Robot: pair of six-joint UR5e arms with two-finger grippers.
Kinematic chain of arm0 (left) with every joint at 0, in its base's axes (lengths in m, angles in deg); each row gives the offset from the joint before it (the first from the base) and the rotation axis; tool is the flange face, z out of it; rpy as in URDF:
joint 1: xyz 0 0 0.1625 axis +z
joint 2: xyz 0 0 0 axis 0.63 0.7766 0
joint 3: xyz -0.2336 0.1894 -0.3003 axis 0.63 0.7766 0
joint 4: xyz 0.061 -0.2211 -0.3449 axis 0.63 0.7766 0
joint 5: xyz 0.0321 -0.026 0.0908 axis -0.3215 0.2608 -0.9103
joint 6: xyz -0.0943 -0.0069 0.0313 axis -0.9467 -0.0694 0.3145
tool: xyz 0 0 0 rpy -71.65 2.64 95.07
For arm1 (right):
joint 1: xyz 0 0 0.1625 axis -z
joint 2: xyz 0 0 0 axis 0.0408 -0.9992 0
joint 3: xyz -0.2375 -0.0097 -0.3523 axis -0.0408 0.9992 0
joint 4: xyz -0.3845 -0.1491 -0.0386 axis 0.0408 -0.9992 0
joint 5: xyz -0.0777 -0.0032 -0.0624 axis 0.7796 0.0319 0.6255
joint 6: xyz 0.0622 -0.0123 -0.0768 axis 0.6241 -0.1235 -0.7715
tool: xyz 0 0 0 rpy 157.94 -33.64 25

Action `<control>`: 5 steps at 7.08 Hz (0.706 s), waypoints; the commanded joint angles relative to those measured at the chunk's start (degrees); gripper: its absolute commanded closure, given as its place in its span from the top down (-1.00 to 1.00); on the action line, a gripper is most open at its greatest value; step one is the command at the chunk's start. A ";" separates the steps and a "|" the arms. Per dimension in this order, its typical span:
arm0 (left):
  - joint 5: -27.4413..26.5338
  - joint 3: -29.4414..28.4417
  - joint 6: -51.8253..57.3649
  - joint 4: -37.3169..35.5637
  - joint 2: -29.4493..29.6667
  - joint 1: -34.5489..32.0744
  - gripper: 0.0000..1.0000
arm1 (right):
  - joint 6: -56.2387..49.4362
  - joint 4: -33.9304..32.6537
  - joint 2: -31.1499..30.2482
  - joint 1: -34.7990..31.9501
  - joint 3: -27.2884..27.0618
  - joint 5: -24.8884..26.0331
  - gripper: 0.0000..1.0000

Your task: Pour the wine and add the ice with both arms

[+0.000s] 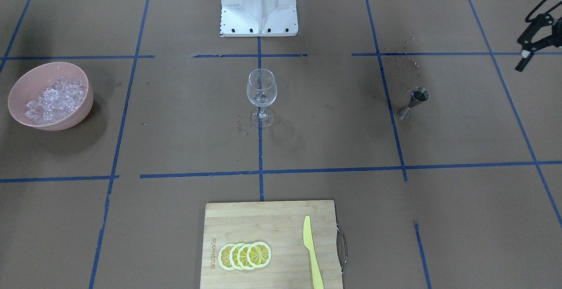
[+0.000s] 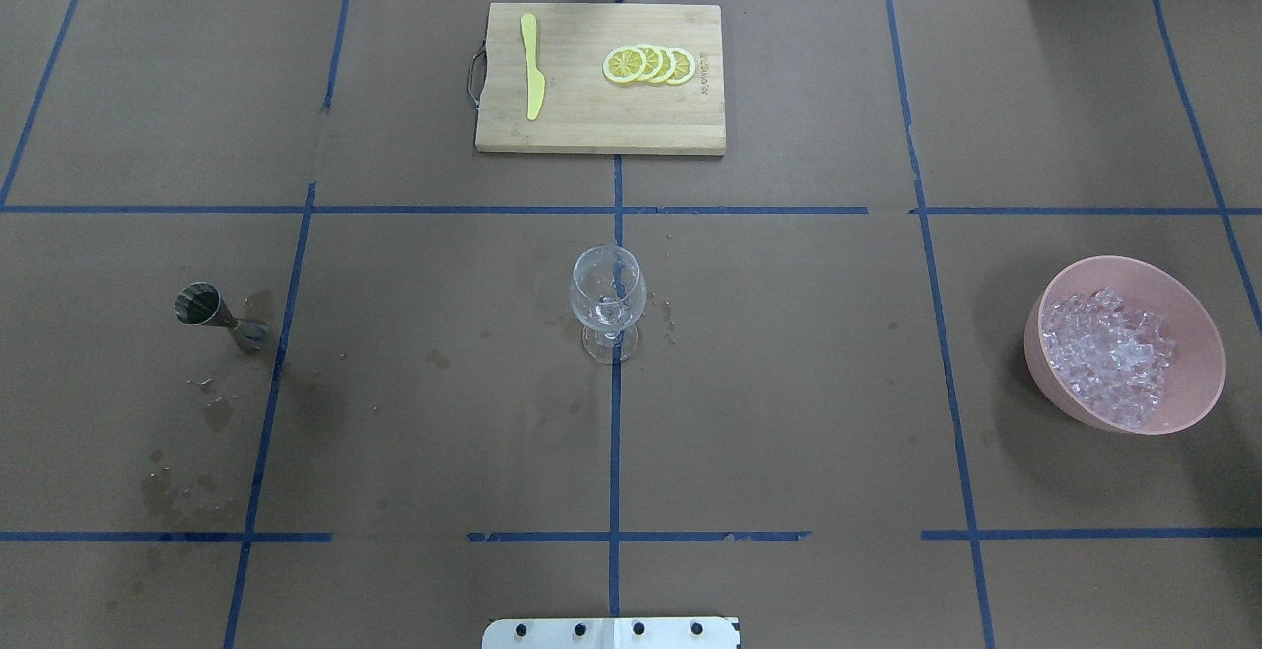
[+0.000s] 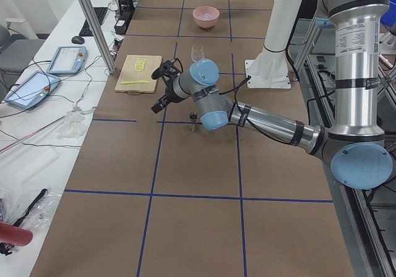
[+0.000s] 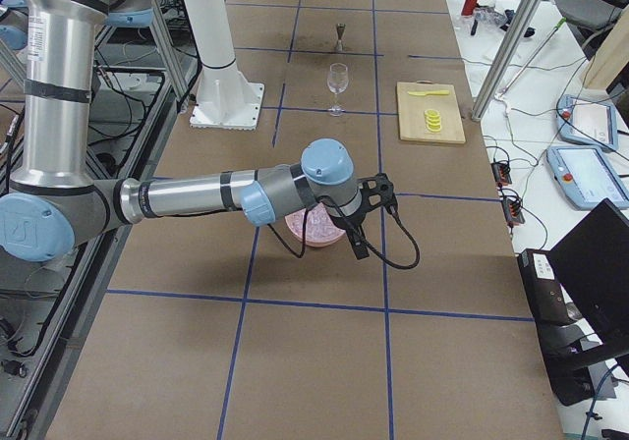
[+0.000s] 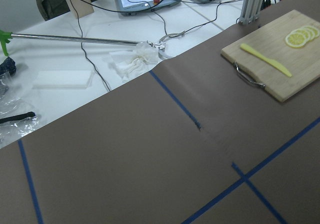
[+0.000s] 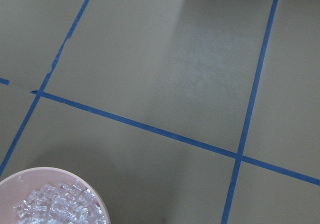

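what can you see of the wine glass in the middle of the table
The glass is clear and stemmed, with a rounded bowl, a short stem and a round foot. It stands upright at the middle of the table, its foot on a blue tape line. The bowl looks almost empty; a glint low inside could be ice or liquid, but it is too unclear to tell. Small wet spots dot the brown paper by its foot. Only the table touches it.
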 commanded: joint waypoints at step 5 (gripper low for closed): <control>-43.68 1.31 -17.83 22.67 -12.00 31.79 1.00 | 3.50 6.46 -3.33 1.74 0.05 0.25 0.99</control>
